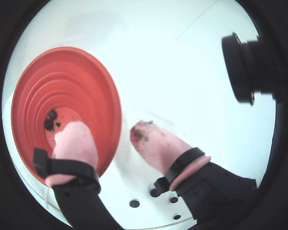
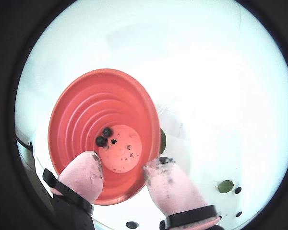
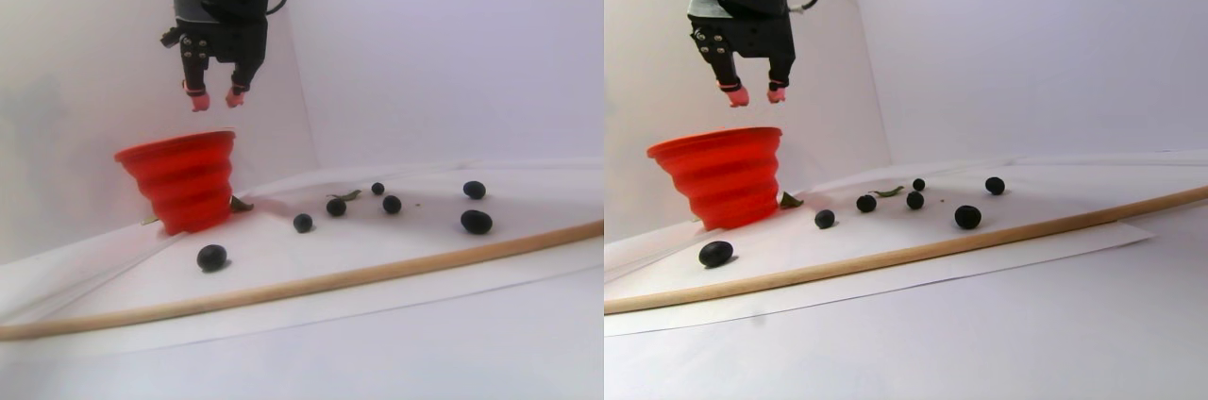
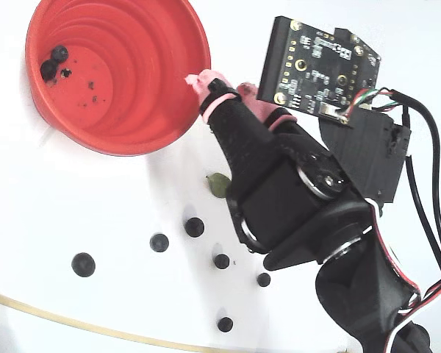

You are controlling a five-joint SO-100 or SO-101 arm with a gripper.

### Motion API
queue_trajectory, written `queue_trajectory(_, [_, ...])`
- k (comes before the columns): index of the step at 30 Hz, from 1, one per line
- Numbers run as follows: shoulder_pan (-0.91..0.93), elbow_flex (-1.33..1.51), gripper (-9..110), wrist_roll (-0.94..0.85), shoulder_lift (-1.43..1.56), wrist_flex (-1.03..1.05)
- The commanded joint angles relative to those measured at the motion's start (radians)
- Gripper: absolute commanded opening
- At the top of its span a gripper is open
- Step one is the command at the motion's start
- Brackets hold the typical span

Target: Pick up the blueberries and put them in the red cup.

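End effector [image 2: 122,167] hangs above the near rim of the red cup [image 2: 81,120], pink fingertips [image 1: 156,139] spread apart, nothing between them. Directly below, two blueberries [image 2: 103,136] sit on the cup bottom, touching each other, beside dark specks. Outward on the white table [image 3: 396,249], seven more berries [image 4: 195,226] lie loose, all beyond the cup on the far side from the end effector's drop spot; a green leaf [image 4: 219,184] lies just beside the cup base. Judged progress: early, two in, seven visible still left. A wooden stick [image 3: 311,285] edges the table sheet.
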Motion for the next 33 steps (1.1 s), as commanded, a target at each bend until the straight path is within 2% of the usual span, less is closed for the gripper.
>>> queue_trajectory(1, [0.005,-0.008,16,-0.012,0.138,0.011])
queue_trajectory(33, [0.140,0.092,16,-0.069,0.250,0.160])
